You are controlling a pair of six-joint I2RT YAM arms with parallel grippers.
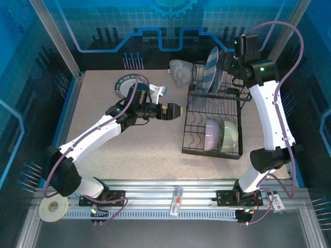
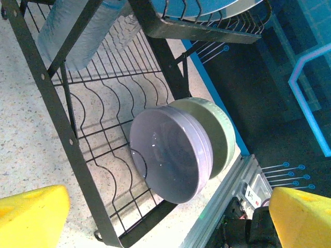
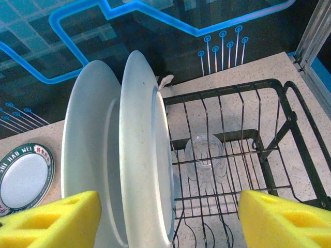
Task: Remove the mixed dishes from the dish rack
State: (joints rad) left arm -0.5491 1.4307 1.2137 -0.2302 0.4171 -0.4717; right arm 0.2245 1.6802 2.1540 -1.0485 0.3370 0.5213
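Up at the far end of the dish rack, two plates stand on edge. The right end effector is nearest, just above them, fingers apart, one on each side.

Robot lab cell, aluminium frame, blue circuit-print walls, speckled table
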